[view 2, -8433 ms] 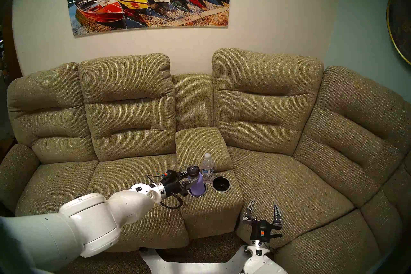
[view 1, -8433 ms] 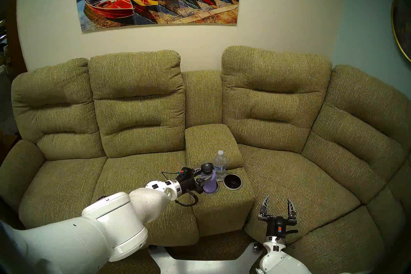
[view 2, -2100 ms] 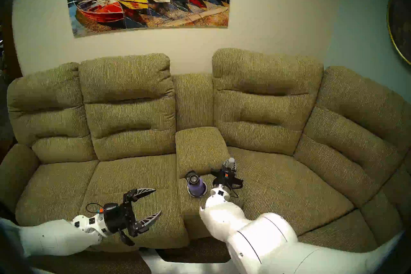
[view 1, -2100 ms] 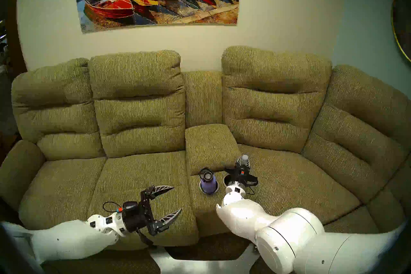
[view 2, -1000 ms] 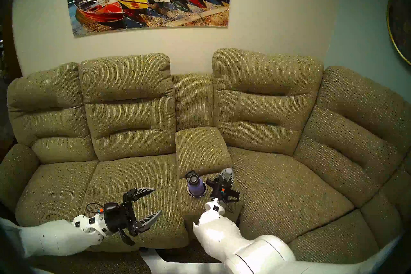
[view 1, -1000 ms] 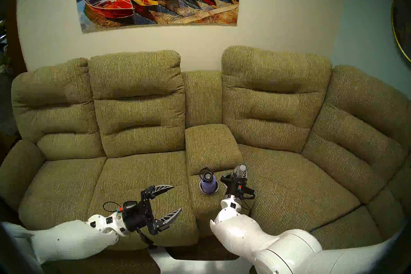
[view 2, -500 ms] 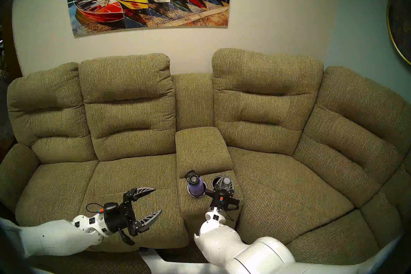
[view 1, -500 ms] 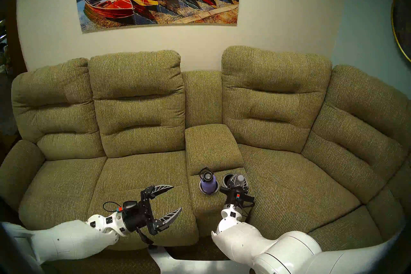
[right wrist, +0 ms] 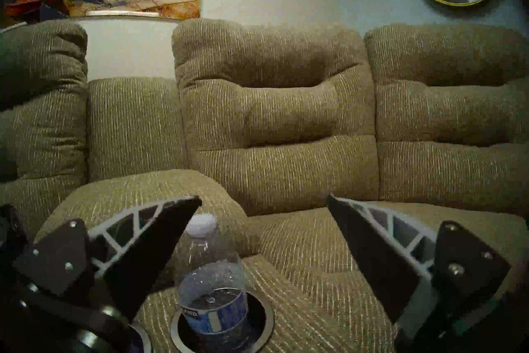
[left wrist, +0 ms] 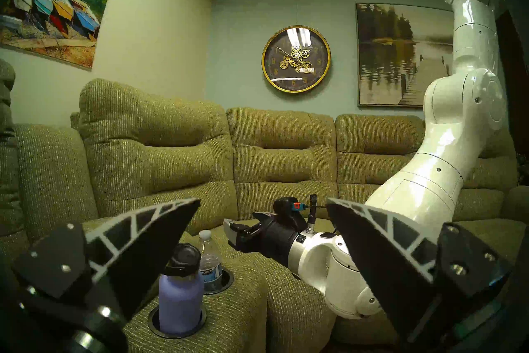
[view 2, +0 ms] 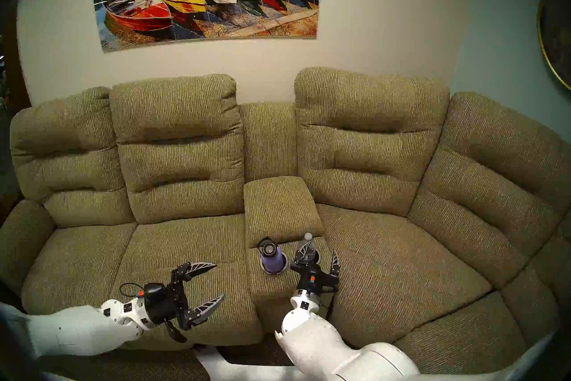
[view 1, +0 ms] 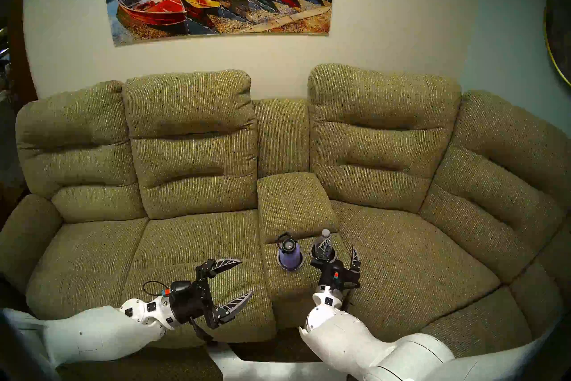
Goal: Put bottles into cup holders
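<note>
Your right hand (right wrist: 264, 229) is spread wide — the water bottle (right wrist: 213, 295) stands upright in its cup holder (right wrist: 264, 323), just left of centre between the fingers, untouched.

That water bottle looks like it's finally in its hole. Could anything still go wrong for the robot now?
Possibly. The right gripper is open, but one of its fingers sits close beside the water bottle; pulling back crookedly might tip it in the cup holder. The bottle is slimmer than that well, so it could lean. The lavender flask stands nearby and could get bumped too.
</note>
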{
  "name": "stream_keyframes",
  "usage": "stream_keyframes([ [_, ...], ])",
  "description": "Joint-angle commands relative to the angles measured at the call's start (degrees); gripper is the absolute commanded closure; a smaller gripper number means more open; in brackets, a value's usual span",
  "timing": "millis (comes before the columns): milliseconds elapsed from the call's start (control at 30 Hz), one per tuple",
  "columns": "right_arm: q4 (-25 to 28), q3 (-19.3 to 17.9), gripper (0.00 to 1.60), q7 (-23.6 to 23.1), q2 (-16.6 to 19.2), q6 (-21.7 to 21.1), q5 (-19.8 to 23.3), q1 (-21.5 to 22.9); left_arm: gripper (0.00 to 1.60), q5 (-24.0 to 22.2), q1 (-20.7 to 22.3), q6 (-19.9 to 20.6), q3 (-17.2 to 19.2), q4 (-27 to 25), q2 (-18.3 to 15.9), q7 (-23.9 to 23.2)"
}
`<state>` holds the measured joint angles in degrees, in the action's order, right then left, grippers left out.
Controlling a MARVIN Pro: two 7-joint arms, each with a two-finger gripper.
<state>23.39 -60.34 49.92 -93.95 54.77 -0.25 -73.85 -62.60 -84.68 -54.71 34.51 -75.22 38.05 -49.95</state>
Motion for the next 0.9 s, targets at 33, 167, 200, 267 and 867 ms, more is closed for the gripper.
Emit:
stream_keyframes([
  [33, 4.73, 0.09, 0.00, 2.72, 5.92, 0.23, -2.50, -6.58, 0.00, 0.81, 0.18, -0.29, -0.08, -0.88, -0.15, -1.58],
  [167, 8.23, -0.02, 0.00, 2.74, 7.96, 0.23, -3.64, -9.33, 0.00, 1.35, 0.20, -0.29, -0.08, -0.93, -0.20, -1.36],
  [200, 8.96, 0.01, 0.00, 2.81, 8.42, 0.23, -3.97, -9.87, 0.00, 1.45, 0.20, -0.29, -0.08, -0.95, -0.21, -1.35],
  [267, 10.81, -0.07, 0.00, 2.98, 9.24, 0.23, -4.57, -11.14, 0.00, 1.66, 0.21, -0.29, -0.06, -0.98, -0.24, -1.37],
  [867, 25.67, -2.87, 0.00, 3.41, 13.19, 0.23, -8.61, -20.01, 0.00, 2.40, 0.16, -0.29, 0.08, -1.08, -0.32, -1.65],
])
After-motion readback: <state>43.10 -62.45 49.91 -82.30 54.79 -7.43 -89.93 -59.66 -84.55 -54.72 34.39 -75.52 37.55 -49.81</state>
